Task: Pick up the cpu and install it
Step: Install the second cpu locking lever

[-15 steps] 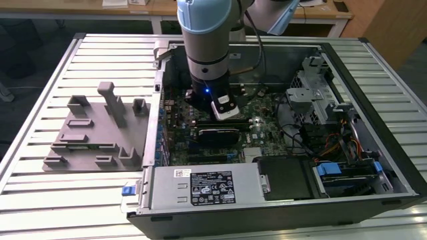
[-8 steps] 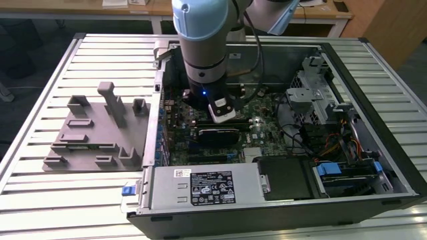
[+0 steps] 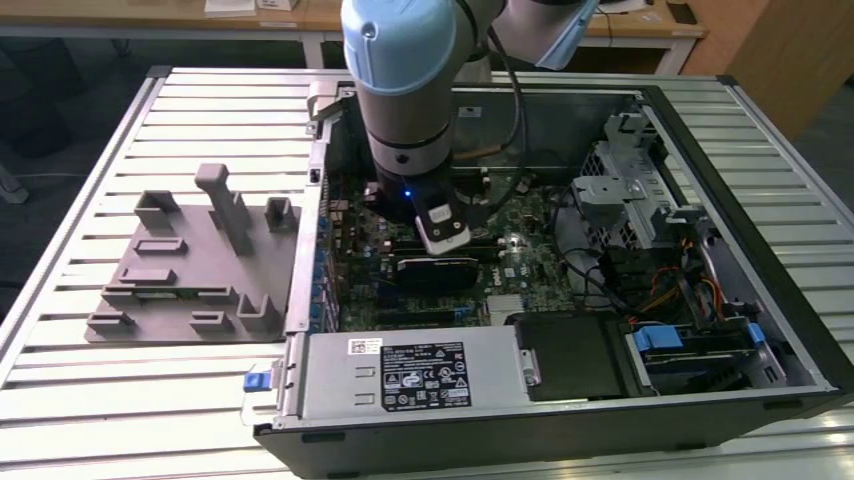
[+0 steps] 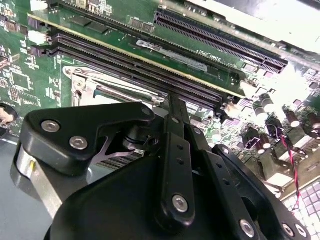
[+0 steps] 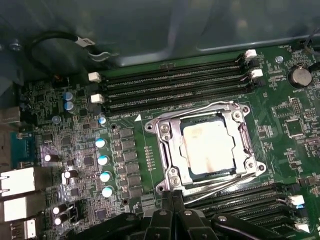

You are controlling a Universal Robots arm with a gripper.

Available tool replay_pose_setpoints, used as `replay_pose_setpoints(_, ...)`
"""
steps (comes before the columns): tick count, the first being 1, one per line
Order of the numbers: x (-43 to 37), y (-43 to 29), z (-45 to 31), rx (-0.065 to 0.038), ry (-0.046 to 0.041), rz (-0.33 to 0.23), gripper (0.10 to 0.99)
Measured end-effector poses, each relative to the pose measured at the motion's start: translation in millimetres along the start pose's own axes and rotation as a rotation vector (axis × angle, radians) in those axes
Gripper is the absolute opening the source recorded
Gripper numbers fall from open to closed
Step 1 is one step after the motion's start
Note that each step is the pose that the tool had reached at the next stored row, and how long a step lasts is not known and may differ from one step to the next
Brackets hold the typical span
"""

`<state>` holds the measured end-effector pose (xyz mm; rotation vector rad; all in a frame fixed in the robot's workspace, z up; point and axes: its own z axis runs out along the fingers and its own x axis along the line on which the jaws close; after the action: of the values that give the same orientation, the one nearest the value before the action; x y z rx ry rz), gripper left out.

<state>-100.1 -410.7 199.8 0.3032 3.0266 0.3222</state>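
- arm is reaching down into the open computer case, gripper hanging just over the motherboard mid-case in the exterior view
- cpu is sitting in the socket in the first wrist view, silver top showing pale smudging, metal frame ringing it on all sides
- fingers are looking pressed together, nothing between them (black linkage converging to a thin blade in both wrist views), tip just beside the socket frame's edge
- not gripping the cpu; can't tell whether the tip is touching the frame
- second wrist view is showing gripper body in front of the socket, memory slots running just beyond it
- grey tray is lying on the slatted table at the exterior view's left, well apart from the gripper
- power supply is lying along the case's near edge
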Motion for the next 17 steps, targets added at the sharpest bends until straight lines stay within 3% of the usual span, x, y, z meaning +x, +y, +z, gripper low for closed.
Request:
replay_pose_setpoints(3, -0.1, -1.2, 0.2, -0.016, 0.003, 0.001, 0.106)
replay_pose_setpoints(9, -0.2, -4.4, 1.2, -0.027, 0.0053, 0.003, 0.106)
replay_pose_setpoints(17, 1.4, -5.2, 3.0, -0.059, 0.0113, 0.006, 0.106)
